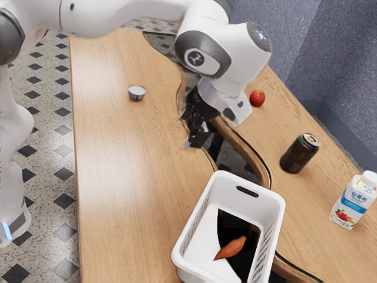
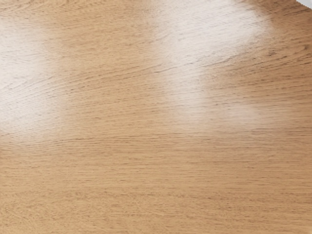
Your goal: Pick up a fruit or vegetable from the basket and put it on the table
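In the exterior view my black gripper (image 1: 192,139) hangs above the table, up and to the left of the basket in that view; whether its fingers stand apart is hard to make out. The white basket (image 1: 196,221) stands at the front of the table. Inside it lies an orange-brown sweet potato or carrot-like vegetable (image 1: 231,248), on the basket's floor beside a dark patch. The wrist view has bare wooden table (image 2: 156,161) below my hand.
A red apple (image 1: 257,98) sits on the table behind my hand. A dark can (image 1: 299,153) and a milk carton (image 1: 354,200) stand toward the exterior view's right. A small bowl (image 1: 137,92) is toward its left. A dark, curved inlay crosses the tabletop.
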Controlling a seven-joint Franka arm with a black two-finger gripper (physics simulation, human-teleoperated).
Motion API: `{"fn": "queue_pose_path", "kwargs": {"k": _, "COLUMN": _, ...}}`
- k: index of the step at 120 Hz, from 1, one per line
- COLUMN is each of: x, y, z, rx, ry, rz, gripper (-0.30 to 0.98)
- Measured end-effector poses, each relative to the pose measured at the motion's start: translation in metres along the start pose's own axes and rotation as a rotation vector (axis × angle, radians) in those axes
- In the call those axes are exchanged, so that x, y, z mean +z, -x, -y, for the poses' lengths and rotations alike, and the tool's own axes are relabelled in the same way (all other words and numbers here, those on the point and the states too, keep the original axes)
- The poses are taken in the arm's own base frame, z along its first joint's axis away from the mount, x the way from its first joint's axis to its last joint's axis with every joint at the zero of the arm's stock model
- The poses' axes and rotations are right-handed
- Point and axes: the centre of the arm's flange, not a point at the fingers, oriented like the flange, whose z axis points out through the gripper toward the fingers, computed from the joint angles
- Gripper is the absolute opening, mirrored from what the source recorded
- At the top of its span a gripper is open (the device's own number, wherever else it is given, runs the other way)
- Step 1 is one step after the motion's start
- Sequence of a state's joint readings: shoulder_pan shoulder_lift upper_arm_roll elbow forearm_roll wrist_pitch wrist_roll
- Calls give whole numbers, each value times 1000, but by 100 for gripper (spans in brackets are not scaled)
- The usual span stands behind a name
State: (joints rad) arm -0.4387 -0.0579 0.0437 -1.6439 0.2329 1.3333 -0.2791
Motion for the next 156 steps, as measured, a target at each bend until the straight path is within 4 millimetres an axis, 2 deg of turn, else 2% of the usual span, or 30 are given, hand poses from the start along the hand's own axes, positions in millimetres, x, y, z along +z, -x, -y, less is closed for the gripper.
{"fn": "queue_pose_path", "kwargs": {"k": 12, "x": -18, "y": -21, "z": 41, "rx": -66, "ry": -20, "rz": -130, "gripper": 69}}
{"fn": "queue_pose_path", "kwargs": {"k": 19, "x": -22, "y": -31, "z": 41, "rx": -76, "ry": -19, "rz": -188, "gripper": 69}}
{"fn": "queue_pose_path", "kwargs": {"k": 26, "x": -17, "y": -45, "z": 24, "rx": -102, "ry": 37, "rz": -215, "gripper": 69}}
{"fn": "queue_pose_path", "kwargs": {"k": 44, "x": -11, "y": -64, "z": -19, "rx": -212, "ry": 147, "rz": -244, "gripper": 69}}
{"fn": "queue_pose_path", "kwargs": {"k": 53, "x": -8, "y": -67, "z": -61, "rx": -252, "ry": 199, "rz": -245, "gripper": 69}}
{"fn": "queue_pose_path", "kwargs": {"k": 64, "x": -7, "y": -52, "z": -124, "rx": -264, "ry": 243, "rz": -242, "gripper": 69}}
{"fn": "queue_pose_path", "kwargs": {"k": 72, "x": 3, "y": -47, "z": -145, "rx": -308, "ry": 273, "rz": -216, "gripper": 69}}
{"fn": "queue_pose_path", "kwargs": {"k": 82, "x": 23, "y": -60, "z": -138, "rx": -420, "ry": 311, "rz": -173, "gripper": 69}}
{"fn": "queue_pose_path", "kwargs": {"k": 95, "x": 30, "y": -74, "z": -126, "rx": -547, "ry": 355, "rz": -159, "gripper": 69}}
{"fn": "queue_pose_path", "kwargs": {"k": 104, "x": 33, "y": -77, "z": -134, "rx": -593, "ry": 372, "rz": -153, "gripper": 69}}
{"fn": "queue_pose_path", "kwargs": {"k": 115, "x": 48, "y": -85, "z": -157, "rx": -623, "ry": 375, "rz": -139, "gripper": 69}}
{"fn": "queue_pose_path", "kwargs": {"k": 127, "x": 52, "y": -84, "z": -174, "rx": -629, "ry": 355, "rz": -175, "gripper": 69}}
{"fn": "queue_pose_path", "kwargs": {"k": 147, "x": 61, "y": -87, "z": -180, "rx": -664, "ry": 337, "rz": -194, "gripper": 69}}
{"fn": "queue_pose_path", "kwargs": {"k": 156, "x": 76, "y": -102, "z": -171, "rx": -706, "ry": 322, "rz": -183, "gripper": 69}}
